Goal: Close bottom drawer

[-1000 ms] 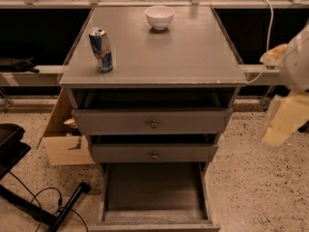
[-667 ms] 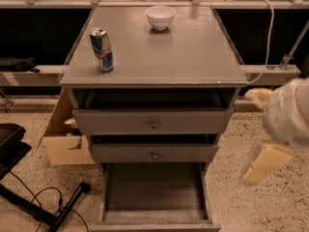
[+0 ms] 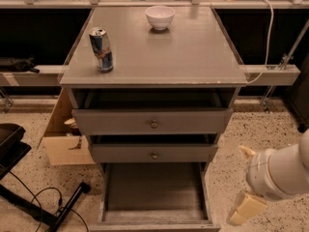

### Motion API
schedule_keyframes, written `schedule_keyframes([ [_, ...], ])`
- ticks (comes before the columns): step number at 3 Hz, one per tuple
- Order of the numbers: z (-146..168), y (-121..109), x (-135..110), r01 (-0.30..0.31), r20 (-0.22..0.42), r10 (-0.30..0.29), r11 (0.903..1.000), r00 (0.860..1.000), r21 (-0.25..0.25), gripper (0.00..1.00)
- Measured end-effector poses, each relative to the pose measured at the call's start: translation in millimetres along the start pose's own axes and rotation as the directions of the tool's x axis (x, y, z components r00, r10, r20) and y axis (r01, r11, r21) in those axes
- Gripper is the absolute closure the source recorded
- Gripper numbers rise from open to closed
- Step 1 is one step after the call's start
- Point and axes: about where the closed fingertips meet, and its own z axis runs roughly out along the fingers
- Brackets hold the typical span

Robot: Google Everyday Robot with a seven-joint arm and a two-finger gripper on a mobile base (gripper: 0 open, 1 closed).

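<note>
The bottom drawer (image 3: 153, 193) of the grey cabinet is pulled far out, its long tray empty and its low front panel at the picture's bottom edge; its knob is out of view. The two drawers above it are each open a little. My gripper (image 3: 245, 181) hangs low at the right, beside the bottom drawer's right side and apart from it. Its two cream fingers (image 3: 245, 208) are spread and hold nothing. The white arm (image 3: 282, 170) runs off the right edge.
A blue drink can (image 3: 101, 49) and a white bowl (image 3: 160, 17) stand on the cabinet top (image 3: 193, 57). An open cardboard box (image 3: 62, 141) sits on the floor left of the cabinet. A black stand with a cable (image 3: 58, 211) lies at the lower left.
My arm and gripper have come down and to the left, from beside the cabinet top at the right edge to low beside the bottom drawer. The drawers have not moved.
</note>
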Motion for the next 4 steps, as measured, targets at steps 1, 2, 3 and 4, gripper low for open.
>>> schedule_keyframes([
  [1,61.9,19.3,65.1,-0.124,-0.011,0.124,0.9911,0.992,-0.048,0.00],
  [2,89.3,33.1,98.8,-0.193,-0.016,0.192,0.9795,0.981,-0.059,0.00],
  [3,89.0,33.1,98.5,-0.192,-0.017,0.191,0.9797,0.981,-0.058,0.00],
  [4,125.3,46.2,111.1,-0.205,-0.015,0.205,0.9765,0.979,-0.065,0.00],
])
